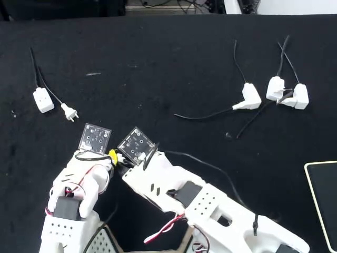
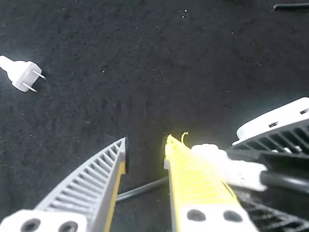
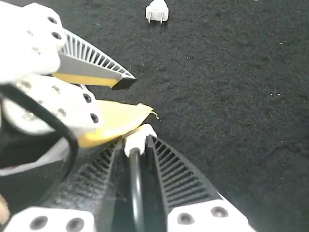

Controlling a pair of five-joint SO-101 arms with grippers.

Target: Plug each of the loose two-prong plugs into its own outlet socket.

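Black cloth covers the whole table. Close to its near edge, a little left of centre, a white two-prong plug (image 3: pixel 139 136) is pinched between the dark jaws of the right gripper (image 3: pixel 137 141). Its black cord (image 3: pixel 135 193) runs back between them. The plug's front end touches the yellow finger (image 2: pixel 193 183) of the left gripper (image 2: pixel 146 142), which is only partly open with nothing between its 2 fingers.

At the far left, 1 loose plug (image 1: pixel 70 112) lies flat near a white socket block (image 1: pixel 43 100), each on its own cord. At the far right sit 3 more white cord ends (image 1: pixel 275 88) close together; 2 of them are sockets with a plug already in.

My reading is that the task is under way: 1 plug is picked up and 2 are seated. The 2 grippers meeting suggests a hand-over or a re-grip. The held plug's prongs are hidden, so next they must be left exposed and lined up with a socket's slots. The free arm would likely have to steady that loose block against the push.
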